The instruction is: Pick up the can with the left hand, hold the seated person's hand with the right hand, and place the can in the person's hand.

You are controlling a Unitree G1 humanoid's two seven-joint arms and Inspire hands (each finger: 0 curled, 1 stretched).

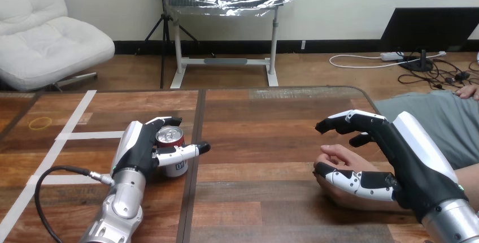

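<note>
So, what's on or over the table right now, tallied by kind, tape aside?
can: 1
robot hands, left hand and right hand: 2
person's hand: 1
yellow ring: 1
total: 5

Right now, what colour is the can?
The can is red, silver on top; head view.

Left robot hand (138, 150) clasps the can (168, 136) at 8 o'clock — right robot hand (412, 158) arches open over the person's hand (334, 157) at 4.
</note>
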